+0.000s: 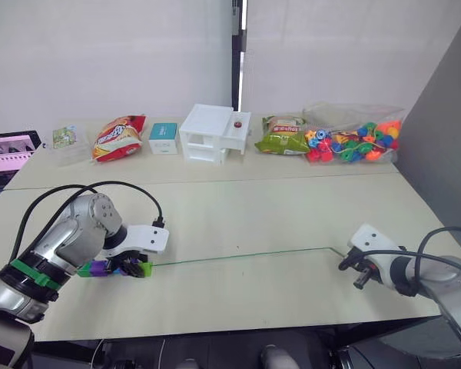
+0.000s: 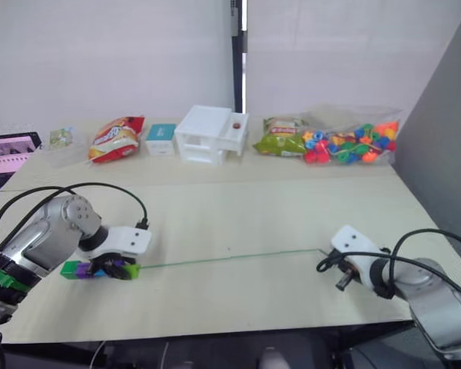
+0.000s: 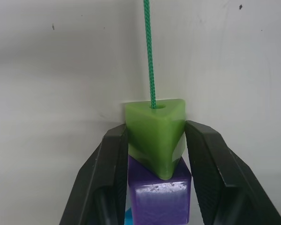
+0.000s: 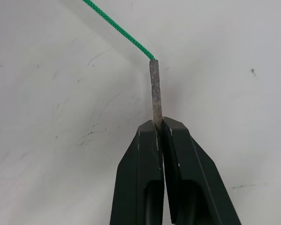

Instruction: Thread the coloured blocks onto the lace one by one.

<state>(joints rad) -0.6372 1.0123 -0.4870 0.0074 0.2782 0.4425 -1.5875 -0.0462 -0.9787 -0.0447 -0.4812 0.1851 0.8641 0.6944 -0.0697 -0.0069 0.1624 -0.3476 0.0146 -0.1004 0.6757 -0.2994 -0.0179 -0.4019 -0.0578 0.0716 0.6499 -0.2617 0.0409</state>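
— Pincer states?
— Left pincer [image 3: 155, 140] clamps the light green block [image 3: 155, 133], threaded with purple blocks [image 3: 159, 199], near left on the worktop [image 1: 276, 215]. Right pincer [image 4: 158, 129] pinches the lace [image 1: 238, 257] tip, near right.

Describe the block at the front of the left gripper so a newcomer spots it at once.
On the cream table, follow the green lace from the right gripper, shut on its stiff tip, across to the left gripper. The light green block between its fingers is three-sided, unlike the squarer purple block behind it.
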